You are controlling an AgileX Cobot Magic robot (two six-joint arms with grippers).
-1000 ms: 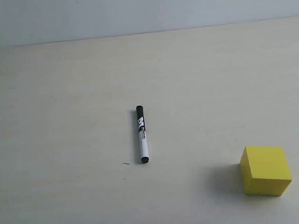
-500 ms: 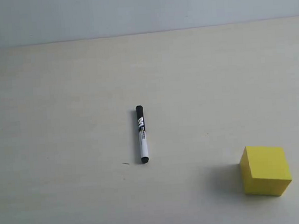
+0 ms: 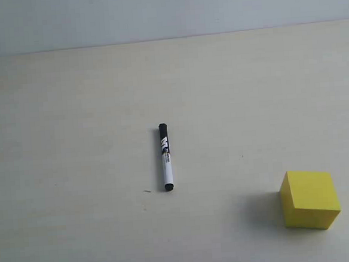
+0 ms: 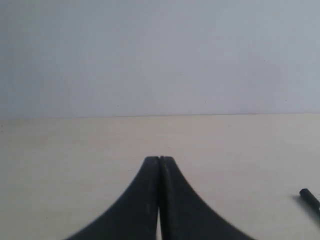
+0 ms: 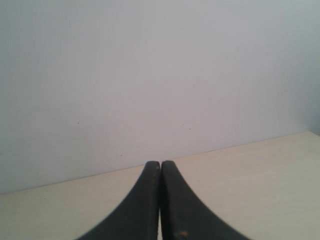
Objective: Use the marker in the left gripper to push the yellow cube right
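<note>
The marker lies flat near the middle of the table, white barrel with black cap pointing away, held by nothing. Its black tip shows at the edge of the left wrist view. The yellow cube sits to the marker's right, near the table's front edge. Neither arm appears in the exterior view. My left gripper is shut with its black fingers pressed together and nothing between them. My right gripper is shut the same way, empty, facing the wall.
The pale wooden table ends at a light grey wall at the back. A small dark speck lies left of the marker's near end.
</note>
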